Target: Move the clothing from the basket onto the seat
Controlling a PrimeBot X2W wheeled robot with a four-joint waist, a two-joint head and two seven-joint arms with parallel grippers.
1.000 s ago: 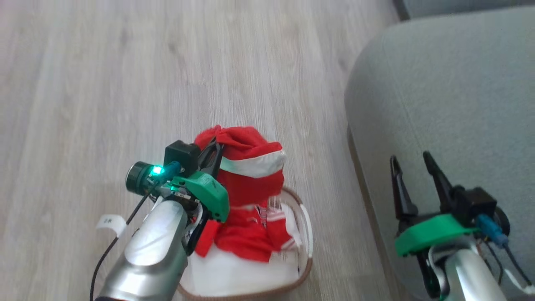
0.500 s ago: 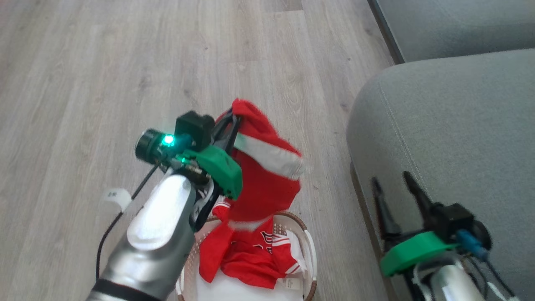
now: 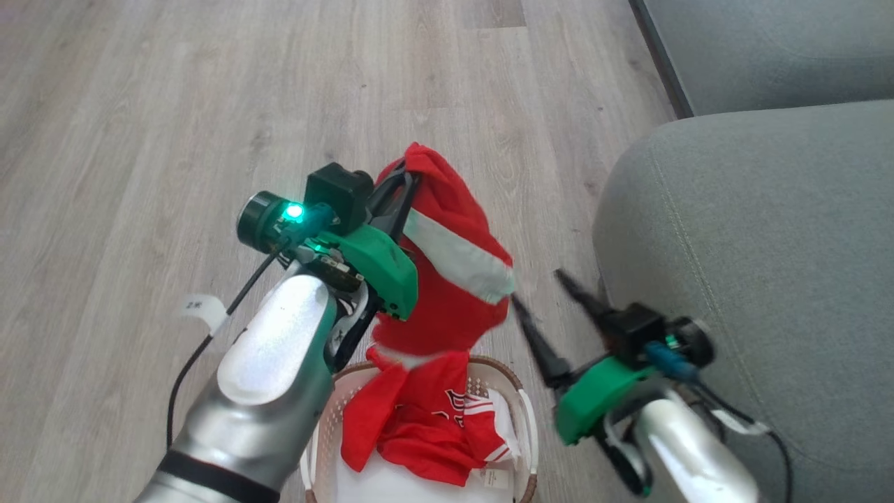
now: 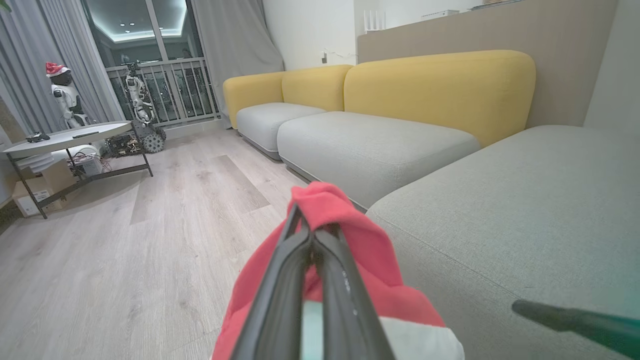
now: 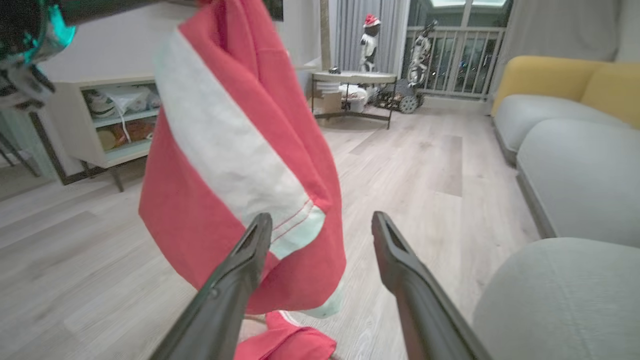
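Note:
My left gripper (image 3: 406, 173) is shut on the top of a red garment with a white stripe (image 3: 454, 286), which hangs above the basket (image 3: 528, 426); its lower hem dangles over the basket's far rim. In the left wrist view the shut fingers (image 4: 320, 270) pinch the red cloth (image 4: 350, 235). More red clothing (image 3: 419, 426) lies crumpled in the basket on white cloth. My right gripper (image 3: 538, 286) is open just right of the hanging garment, its left finger close to the white stripe (image 5: 225, 145). The grey seat (image 3: 754, 244) lies to the right.
Pale wood floor (image 3: 174, 105) stretches to the left and ahead. A second grey cushion (image 3: 768, 49) sits beyond the seat, and yellow sofa backs (image 4: 440, 85) run behind. A round table (image 5: 352, 77) and a low shelf unit (image 5: 100, 120) stand farther off.
My left gripper has lifted the red garment higher, up out of the basket. My right gripper has swung left off the seat toward the hanging cloth. The head camera has shifted too.

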